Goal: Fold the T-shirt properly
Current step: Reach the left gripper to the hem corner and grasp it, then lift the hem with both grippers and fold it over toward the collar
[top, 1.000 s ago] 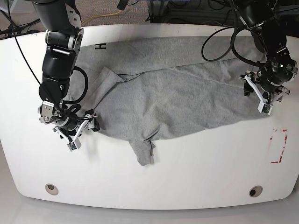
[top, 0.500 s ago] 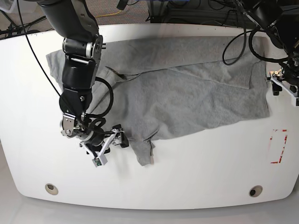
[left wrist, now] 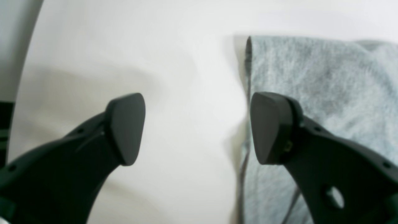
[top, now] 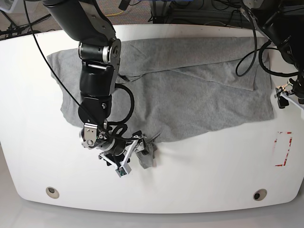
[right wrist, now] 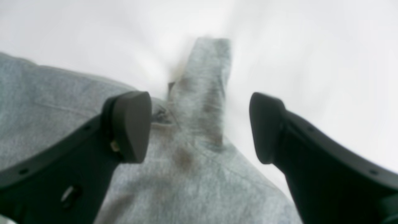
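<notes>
The T-shirt is seen spread, crumpled, across the far half of the white surface, one long fold running along its upper body. A narrow flap of the cloth juts from the shirt's near edge toward the front of the surface.

The right hand is held low right over that flap, its fingers spread wide on either side of it; nothing is gripped, and from the wrist view the flap is seen lying loose between the pads. Whether a pad touches the fabric cannot be told, the view being blurred.

The left hand is found at the shirt's far-right edge, well apart from the flap. Its jaws are parted and empty: one finger is poised above the shirt's hem, the other over bare surface just beside it. In the base view only part of this hand is caught at the frame's edge.

A red-outlined rectangle is marked on the surface just below the shirt's right corner.
</notes>
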`<state>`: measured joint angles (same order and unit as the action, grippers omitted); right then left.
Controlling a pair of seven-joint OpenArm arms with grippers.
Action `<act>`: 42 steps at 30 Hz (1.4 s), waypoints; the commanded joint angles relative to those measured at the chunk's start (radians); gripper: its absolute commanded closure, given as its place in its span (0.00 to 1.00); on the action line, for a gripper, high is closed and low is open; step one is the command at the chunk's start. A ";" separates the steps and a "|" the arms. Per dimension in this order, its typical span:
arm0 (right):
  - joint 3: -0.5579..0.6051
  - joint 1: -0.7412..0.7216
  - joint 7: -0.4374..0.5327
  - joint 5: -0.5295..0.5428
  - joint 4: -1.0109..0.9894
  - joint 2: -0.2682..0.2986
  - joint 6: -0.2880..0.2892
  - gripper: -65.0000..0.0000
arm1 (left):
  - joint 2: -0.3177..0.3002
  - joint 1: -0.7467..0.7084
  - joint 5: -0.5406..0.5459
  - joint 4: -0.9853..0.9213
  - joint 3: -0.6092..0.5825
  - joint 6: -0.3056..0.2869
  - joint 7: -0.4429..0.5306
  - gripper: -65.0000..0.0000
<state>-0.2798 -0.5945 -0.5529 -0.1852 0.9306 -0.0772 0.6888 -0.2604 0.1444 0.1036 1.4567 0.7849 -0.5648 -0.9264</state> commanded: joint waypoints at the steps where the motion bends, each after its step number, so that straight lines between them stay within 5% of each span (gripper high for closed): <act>1: 0.001 -0.038 0.057 0.006 -0.035 0.000 0.004 0.27 | -0.018 0.041 0.012 -0.037 -0.031 0.001 0.020 0.24; 9: -0.002 -0.121 0.176 0.011 -0.267 0.046 0.001 0.27 | -0.026 0.085 0.011 -0.172 -0.077 0.002 0.111 0.24; 13: 0.000 -0.144 0.248 0.008 -0.351 0.063 -0.065 0.26 | -0.046 0.090 0.015 -0.233 -0.126 0.002 0.154 0.24; 19: 0.000 -0.183 0.334 0.008 -0.476 0.075 -0.087 0.27 | -0.046 0.131 0.011 -0.319 -0.132 0.002 0.189 0.24; 25: 0.000 -0.180 0.348 0.008 -0.496 0.070 -0.088 0.27 | -0.047 0.153 0.011 -0.420 -0.137 0.001 0.232 0.25; 31: 0.000 -0.176 0.348 0.008 -0.496 0.070 -0.088 0.28 | -0.047 0.153 0.012 -0.422 -0.230 -0.001 0.234 0.46; 35: 0.000 -0.166 0.348 0.006 -0.496 0.073 -0.088 0.46 | -0.044 0.153 0.012 -0.422 -0.253 -0.001 0.235 0.55; 42: 0.000 -0.157 0.350 0.006 -0.491 0.075 -0.088 0.91 | -0.046 0.148 0.012 -0.419 -0.272 -0.002 0.286 0.81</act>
<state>-0.2806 -0.7067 -0.2291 -0.1890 0.4213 -0.0051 0.5945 -0.2893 0.2775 0.1078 1.0225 0.5304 -0.5617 -0.6823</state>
